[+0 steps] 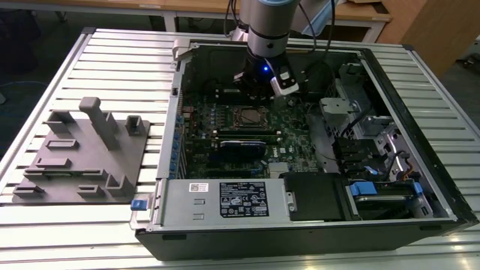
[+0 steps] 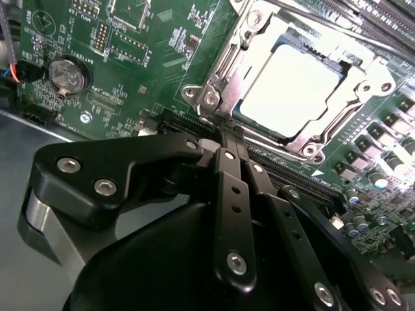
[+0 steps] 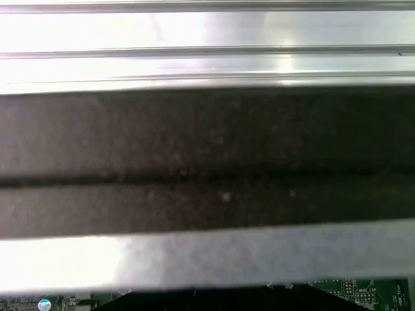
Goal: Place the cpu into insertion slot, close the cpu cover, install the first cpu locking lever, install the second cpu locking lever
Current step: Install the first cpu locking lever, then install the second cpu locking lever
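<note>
Inside the socket: small silvery square cpu point(image 2: 295, 87) seated — thin silvery metal cpu cover point(image 2: 259, 39) down.
Levers: latching unclear.
Tool point(image 2: 231, 133): fingers together, empty.

Silver-grey cylindrical robot arm segment point(image 1: 267, 22) in exterior view, dark band at wrist, small blue light glowing below it. Small white-and-black box mounted at wrist's right side. Matte black gripper point(image 2: 232, 133): bulky rounded housing, slim bar linkages, silver round-head screws at pivots, polished metal collar on near-left edge.
</note>
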Controlling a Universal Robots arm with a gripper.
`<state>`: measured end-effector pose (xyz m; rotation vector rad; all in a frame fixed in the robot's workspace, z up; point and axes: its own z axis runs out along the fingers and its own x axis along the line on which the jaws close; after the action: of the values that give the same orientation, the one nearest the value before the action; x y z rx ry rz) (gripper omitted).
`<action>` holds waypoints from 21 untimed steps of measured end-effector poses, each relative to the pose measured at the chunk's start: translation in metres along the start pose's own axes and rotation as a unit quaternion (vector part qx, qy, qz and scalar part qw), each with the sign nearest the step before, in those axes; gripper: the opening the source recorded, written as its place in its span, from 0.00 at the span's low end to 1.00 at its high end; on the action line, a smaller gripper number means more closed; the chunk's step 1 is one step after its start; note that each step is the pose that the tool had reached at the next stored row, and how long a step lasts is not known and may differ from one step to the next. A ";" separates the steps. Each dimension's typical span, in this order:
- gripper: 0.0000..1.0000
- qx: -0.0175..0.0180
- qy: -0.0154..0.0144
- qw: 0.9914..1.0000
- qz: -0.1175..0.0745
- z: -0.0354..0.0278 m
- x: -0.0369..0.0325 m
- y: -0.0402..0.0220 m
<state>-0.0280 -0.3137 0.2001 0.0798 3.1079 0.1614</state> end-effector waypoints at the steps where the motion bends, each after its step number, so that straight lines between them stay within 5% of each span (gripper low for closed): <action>1: 0.10 0.000 0.000 1.000 0.000 0.0000 0.0000 0.0000; 18: 0.10 0.000 0.000 1.000 0.000 -0.0021 -0.0004 -0.0028; 21: 0.10 0.003 0.000 1.000 0.000 -0.0039 -0.0006 -0.0025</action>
<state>-0.0277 -0.3167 0.2037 0.0796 3.1082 0.1527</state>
